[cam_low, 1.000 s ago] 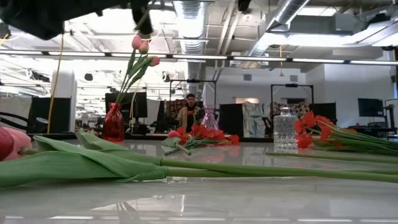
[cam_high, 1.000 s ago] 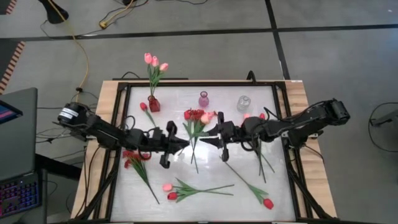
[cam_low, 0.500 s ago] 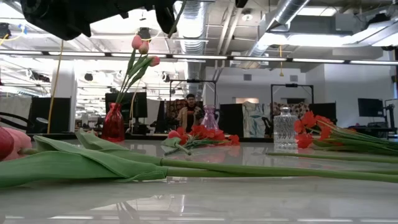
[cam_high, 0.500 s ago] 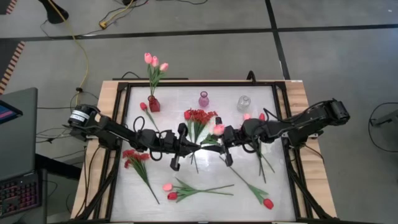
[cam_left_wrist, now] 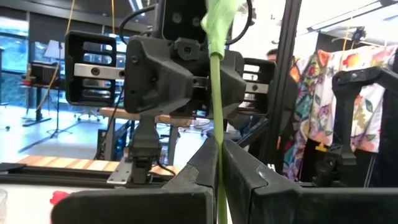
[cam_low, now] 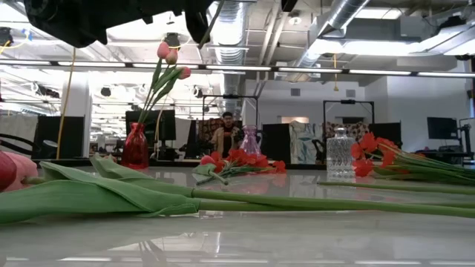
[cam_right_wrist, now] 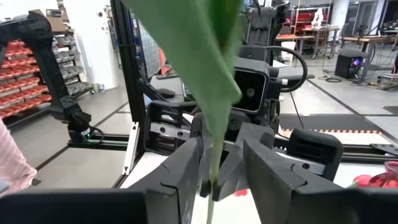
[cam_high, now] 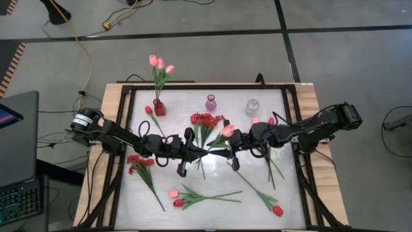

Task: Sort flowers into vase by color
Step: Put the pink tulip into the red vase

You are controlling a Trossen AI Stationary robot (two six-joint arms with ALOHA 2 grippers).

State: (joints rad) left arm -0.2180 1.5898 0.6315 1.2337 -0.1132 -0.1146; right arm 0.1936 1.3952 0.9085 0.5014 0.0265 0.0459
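Note:
A pale pink tulip (cam_high: 227,131) on a green stem is held up over the middle of the table between my two arms. My left gripper (cam_high: 205,153) comes from the left and is shut on its stem (cam_left_wrist: 216,93). My right gripper (cam_right_wrist: 221,163) faces it from the right. Its fingers are open and stand on either side of the same stem (cam_right_wrist: 214,158), below a broad leaf (cam_right_wrist: 199,68). Whether they touch the stem I cannot tell. A red vase (cam_high: 159,107) at the far left holds three pink tulips (cam_high: 159,62). My left gripper pinches the tulip's thin stem (cam_left_wrist: 216,177) below its leaves between its two fingers. The fingers lie about level, pointing toward the table's right, and cross the stem. The flower is lifted clear of the table, its head beyond the fingers on the right gripper's side.
A purple vase (cam_high: 211,103) and a clear glass vase (cam_high: 252,106) stand at the far edge. Red blossoms (cam_high: 205,119) lie mid-table and a red spray (cam_high: 138,161) at left. Tulips (cam_high: 177,198) lie near the front, with a red tulip (cam_high: 277,211) at right. More flowers (cam_high: 264,120) lie under my right arm.
My left gripper has moved toward the table's right, closer to my right gripper, staying shut on the stem. The pink tulip's head has shifted to the right with it. For the last half second both arms have kept still.

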